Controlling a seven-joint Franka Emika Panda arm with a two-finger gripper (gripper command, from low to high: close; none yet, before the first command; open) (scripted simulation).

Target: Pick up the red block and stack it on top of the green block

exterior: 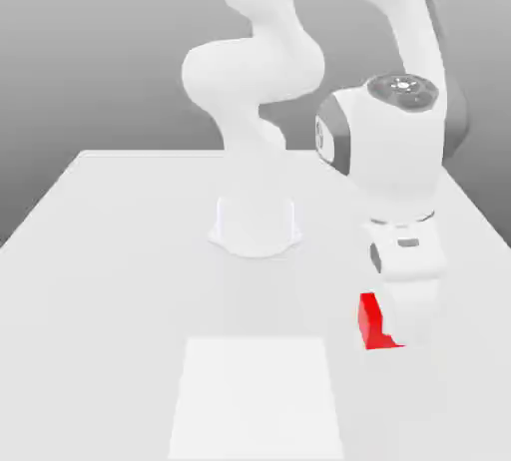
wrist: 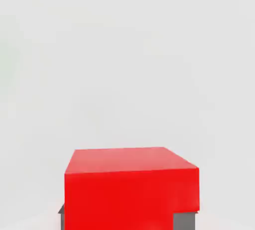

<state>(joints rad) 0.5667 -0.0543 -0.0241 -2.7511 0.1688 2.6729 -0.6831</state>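
While the white arm reached down at the exterior view's right, its jaws (exterior: 396,334) were closed on the small glossy bright-red cube (exterior: 373,322), the red block, gripping it between the fingers. Part of that cube showed at the left of the white hand, low over the pale grey bench (exterior: 120,249); whether it rested on the surface or hung just clear could not be told. From the hand view, the red block (wrist: 132,186) sat close under the camera, with dark grey finger pads (wrist: 185,221) pressed against its sides. One red cube was visible. A lighter square patch (exterior: 257,397) lay flat on the bench near the front edge, left of the held cube and apart from it. Wide bare surface stretched leftward and toward the arm's round base (exterior: 255,225). The bench's right edge ran near the hand.
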